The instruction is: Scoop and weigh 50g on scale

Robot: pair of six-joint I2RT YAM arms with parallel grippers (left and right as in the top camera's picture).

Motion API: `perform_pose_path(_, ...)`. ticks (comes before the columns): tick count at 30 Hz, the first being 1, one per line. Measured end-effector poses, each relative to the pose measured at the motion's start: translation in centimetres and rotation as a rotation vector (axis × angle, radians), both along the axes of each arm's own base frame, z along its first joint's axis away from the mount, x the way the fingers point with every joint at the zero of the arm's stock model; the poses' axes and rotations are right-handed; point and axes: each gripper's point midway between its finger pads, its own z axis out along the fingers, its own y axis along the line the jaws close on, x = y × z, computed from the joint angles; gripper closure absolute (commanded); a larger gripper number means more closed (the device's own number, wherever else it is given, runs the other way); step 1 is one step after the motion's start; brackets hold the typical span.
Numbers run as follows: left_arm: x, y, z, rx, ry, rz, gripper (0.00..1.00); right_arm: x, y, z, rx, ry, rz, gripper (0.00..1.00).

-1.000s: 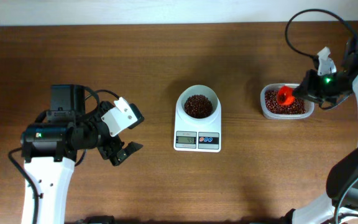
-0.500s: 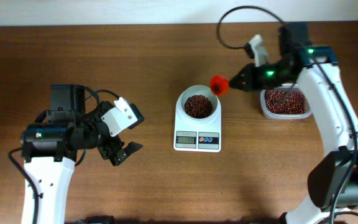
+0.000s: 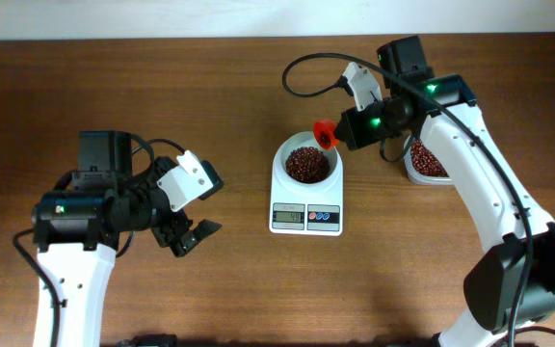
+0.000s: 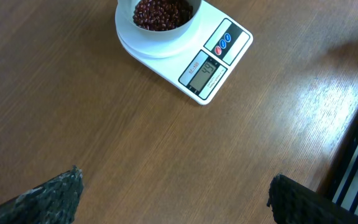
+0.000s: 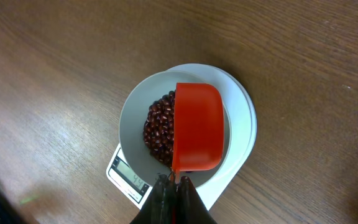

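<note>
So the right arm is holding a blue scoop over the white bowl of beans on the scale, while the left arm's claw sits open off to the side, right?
Not quite: the scoop is red, not blue, as the right wrist view shows. The rest holds: the right gripper holds it over the white bowl of beans on the scale, and the left gripper sits open, off to the side.

I'm seeing the red scoop (image 5: 197,127) covering half the beans (image 5: 160,130), the right arm (image 3: 470,164) hiding most of the tub (image 3: 422,165) at upper right, and digits on the scale (image 3: 305,218) coming through too small overhead.
</note>
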Motion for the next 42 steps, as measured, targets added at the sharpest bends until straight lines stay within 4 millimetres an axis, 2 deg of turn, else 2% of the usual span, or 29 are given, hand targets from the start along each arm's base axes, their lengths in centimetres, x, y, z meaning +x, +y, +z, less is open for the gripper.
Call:
perform_pose_path(11,0.00,0.00,0.00,0.000,0.000,0.000,0.01,-0.30,0.59,0.29,0.029,-0.007,0.044,0.96)
perform_pose_path(16,0.00,0.00,0.00,0.000,0.000,0.000,0.01,0.06,-0.17,-0.09,-0.021,-0.023,0.031,0.96)
perform_pose_path(42,0.00,-0.01,0.00,0.000,0.000,0.000,0.01,0.01,-0.24,-0.14,-0.026,-0.021,0.030,0.96)
